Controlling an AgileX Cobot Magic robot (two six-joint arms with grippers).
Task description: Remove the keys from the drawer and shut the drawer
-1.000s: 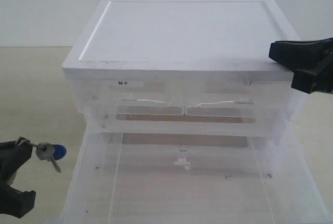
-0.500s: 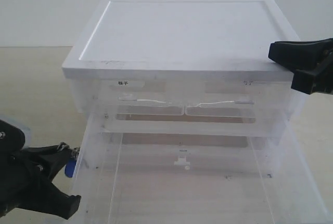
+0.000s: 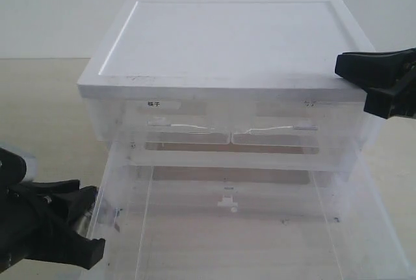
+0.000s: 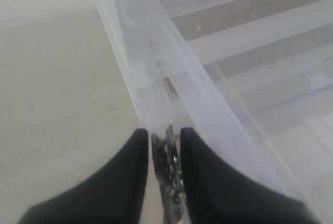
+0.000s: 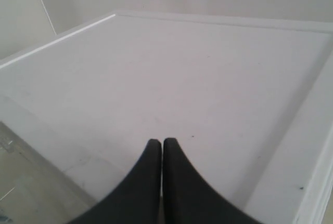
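Note:
The drawer at the foot of the white-topped cabinet stands pulled out, and its translucent floor looks bare. My left gripper is low at the drawer's outer left wall. Its black fingers are opening around the keys, a dark metal bunch reaching to the fingertips. The blue tag is hidden. In the exterior view the keys are not discernible. My right gripper hovers shut over the cabinet top's right edge, its fingertips pressed together with nothing between them.
Two half-width labelled drawers and a full-width tier above the open drawer are closed. Beige tabletop lies left of the cabinet. The open drawer's wall stands right beside my left fingers.
My left gripper has swung in and to the right with the keys, up against the drawer's left wall; the blue tag dropped out of sight. The right gripper has not moved.

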